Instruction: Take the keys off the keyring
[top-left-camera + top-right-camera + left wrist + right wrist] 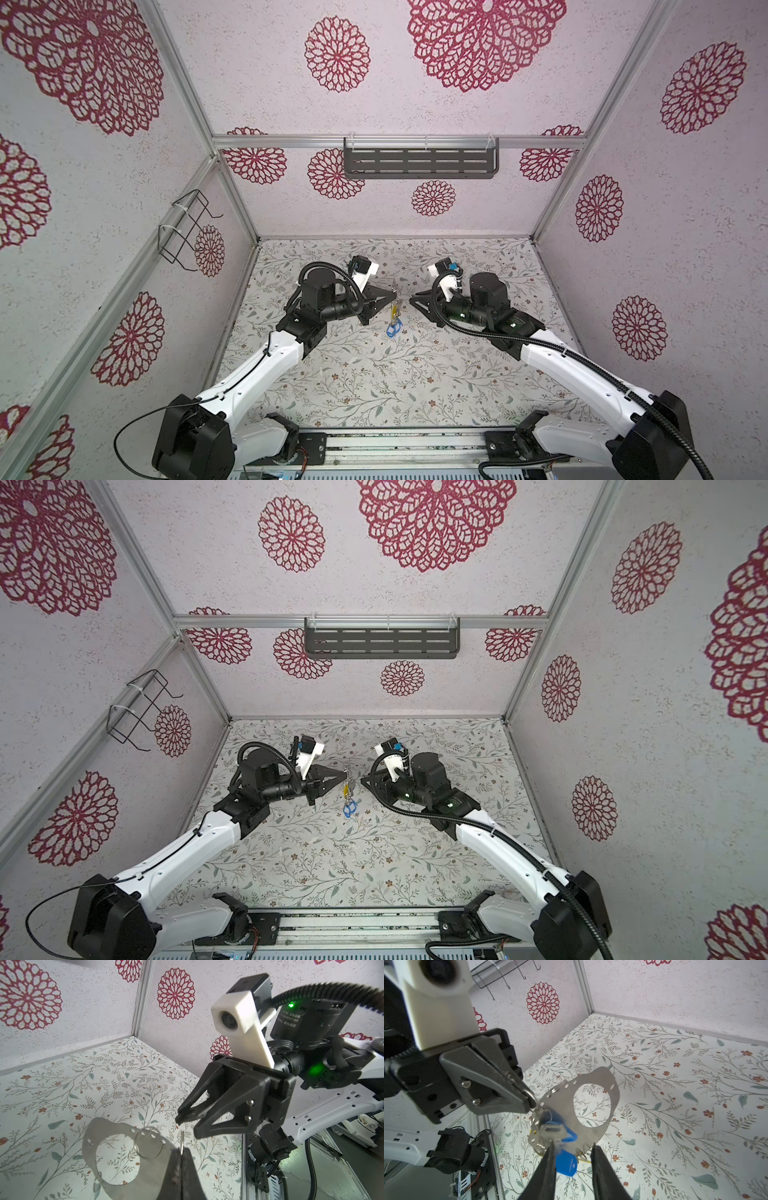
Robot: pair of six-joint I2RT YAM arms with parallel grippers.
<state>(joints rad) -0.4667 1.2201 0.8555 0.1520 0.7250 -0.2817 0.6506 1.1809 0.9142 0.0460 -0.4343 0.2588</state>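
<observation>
Hanging clear of the worktop (374, 382), the keyring (610, 1088) sits in the air between the two arms, near the middle of the floral surface in both top views. The left tool (528, 1097) reaches in from 9 o'clock with its jaws pressed together on a silver loop (537, 1103) that passes through one of the hoop's small holes. Pinching that loop rather than the flat plate probably leaves the hoop free to hang, so the keys (394, 328) drop under their own weight toward 6 o'clock, where the other arm can get at them. In a top view a yellow tag (394, 309) hangs just above the blue ones.

The right tool (573, 1147) comes in from 3 o'clock with its jaws apart and grips nothing. In the right wrist view a silver key (552, 1129) lies against the tip of one finger (548, 1167). A blue tag (566, 1164) shows in the gap, but whether it sits between the fingers or behind them I cannot tell.

My reading is that the left arm acts as the anchor while the right lines up to close on a single key and work it off its hole. No key looks freed yet, since all of them hang from the hoop. The likely trouble is that the hoop, held at one point only, can swing or twist when it is tugged.
</observation>
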